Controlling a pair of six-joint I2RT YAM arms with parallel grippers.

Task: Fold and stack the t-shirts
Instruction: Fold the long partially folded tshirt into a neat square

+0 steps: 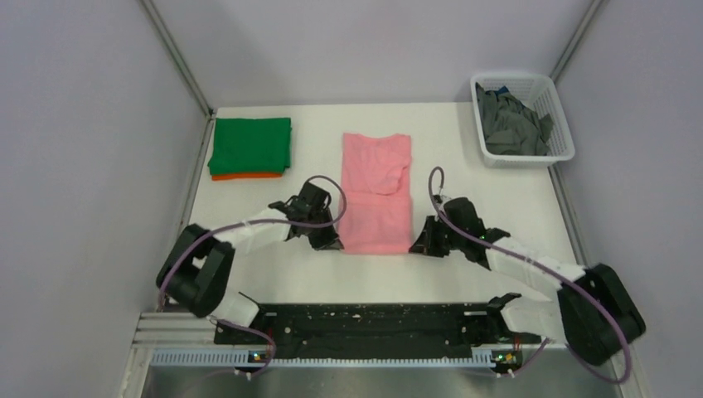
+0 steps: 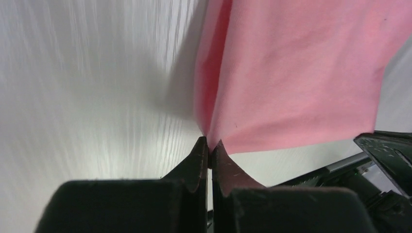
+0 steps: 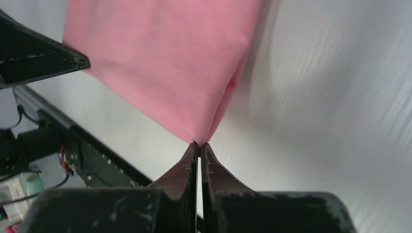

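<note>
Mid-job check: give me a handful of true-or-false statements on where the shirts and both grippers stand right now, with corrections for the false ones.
1. The left gripper and the right gripper are each shut on a near corner of the pink t-shirt. True.
2. The green shirt lies underneath the orange shirt. False: the green one is folded on top, and only an edge of the orange shows below it.
3. The basket is empty. False: it holds dark grey shirts.
4. The pink t-shirt lies between the folded stack and the basket. True.
</note>
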